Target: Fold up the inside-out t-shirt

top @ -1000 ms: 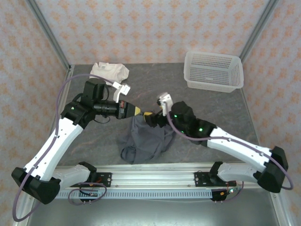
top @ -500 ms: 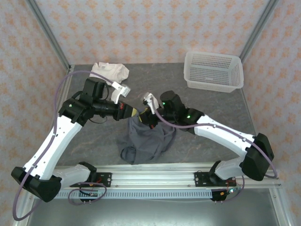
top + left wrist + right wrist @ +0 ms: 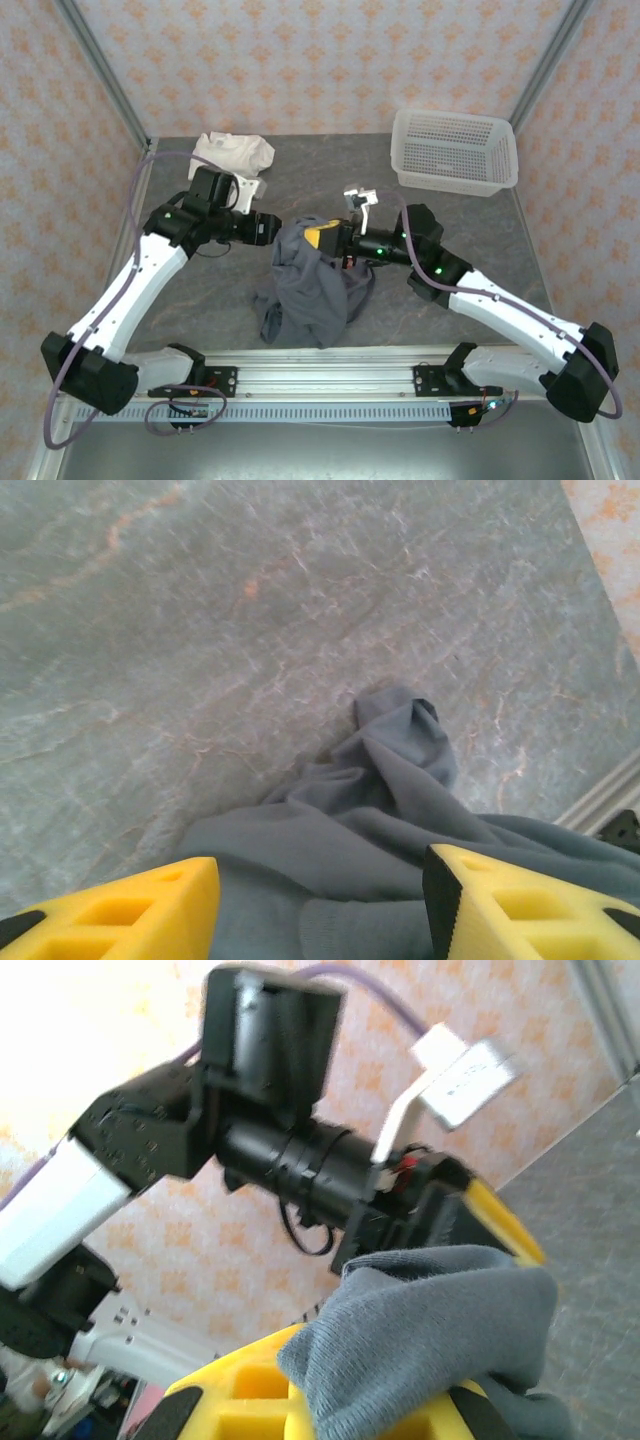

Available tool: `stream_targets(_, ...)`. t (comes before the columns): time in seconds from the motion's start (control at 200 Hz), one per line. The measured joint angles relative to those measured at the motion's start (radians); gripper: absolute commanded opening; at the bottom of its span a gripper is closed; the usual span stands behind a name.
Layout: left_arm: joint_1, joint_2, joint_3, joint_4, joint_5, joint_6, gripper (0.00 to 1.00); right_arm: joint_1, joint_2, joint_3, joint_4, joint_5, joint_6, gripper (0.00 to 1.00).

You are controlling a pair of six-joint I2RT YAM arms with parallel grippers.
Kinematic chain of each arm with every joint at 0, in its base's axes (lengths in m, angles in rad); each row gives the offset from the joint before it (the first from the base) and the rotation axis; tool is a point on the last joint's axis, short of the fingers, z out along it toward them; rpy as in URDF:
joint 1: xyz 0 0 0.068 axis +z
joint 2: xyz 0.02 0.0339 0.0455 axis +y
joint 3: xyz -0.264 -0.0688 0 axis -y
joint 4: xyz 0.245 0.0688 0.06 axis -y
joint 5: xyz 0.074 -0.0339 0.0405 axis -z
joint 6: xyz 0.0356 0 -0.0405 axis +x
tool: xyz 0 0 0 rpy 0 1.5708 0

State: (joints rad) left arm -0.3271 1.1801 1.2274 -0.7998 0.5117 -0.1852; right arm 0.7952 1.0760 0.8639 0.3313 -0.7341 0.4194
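Seen from above, the left arm (image 3: 140, 280) rises from its base at the near left, bends at the elbow and reaches right, wrist slanting down. Its yellow fingers (image 3: 120, 905) stand apart, holding nothing, just over grey cloth. Behind that arm a crumpled cream garment (image 3: 232, 152) lies on the table (image 3: 215, 300). At centre, the dark grey inside-out t-shirt (image 3: 310, 290) is lifted by its top into a peak, with its lower part bunched on the table. The right arm (image 3: 500, 305) stretches leftward from the near right, and its fingers (image 3: 240, 1415) are clamped on a fold of the shirt. A white basket (image 3: 455, 150) sits at the back right.
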Motion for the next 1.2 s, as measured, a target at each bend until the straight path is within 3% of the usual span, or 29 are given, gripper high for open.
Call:
stream_targets(0.16, -0.007, -0.245, 0.000, -0.003, -0.111, -0.017, 0.63, -0.005, 0.002, -0.006, -0.002, 0.065, -0.001, 0.00)
stream_targets(0.3, -0.112, -0.399, -0.005, 0.029, -0.096, -0.027, 0.65, -0.005, 0.035, -0.006, -0.001, 0.084, 0.000, 0.00)
stream_targets(0.395, -0.159, -0.359, -0.005, 0.049, -0.062, -0.032, 0.65, -0.005, 0.060, -0.006, -0.001, 0.084, 0.000, 0.00)
stream_targets(0.585, -0.171, -0.158, -0.053, 0.159, 0.018, -0.098, 0.65, -0.005, 0.071, -0.006, -0.001, 0.094, 0.008, 0.00)
stream_targets(0.685, -0.177, -0.129, -0.108, 0.185, 0.057, -0.113, 0.53, -0.005, 0.071, -0.006, -0.001, 0.110, 0.014, 0.00)
stream_targets(0.771, -0.177, -0.110, -0.111, 0.201, 0.090, -0.122, 0.16, -0.005, 0.071, -0.006, 0.000, 0.118, 0.021, 0.00)
stream_targets(0.831, -0.177, -0.103, -0.111, 0.218, 0.102, -0.130, 0.00, -0.005, 0.071, -0.006, 0.000, 0.124, 0.026, 0.00)
stream_targets(1.146, -0.170, -0.144, -0.064, 0.248, 0.124, -0.217, 0.00, -0.013, 0.044, -0.092, 0.007, 0.219, 0.014, 0.00)
stream_targets(1.201, -0.150, -0.146, -0.041, 0.285, 0.165, -0.281, 0.00, -0.020, 0.031, -0.161, 0.023, 0.259, -0.003, 0.06)
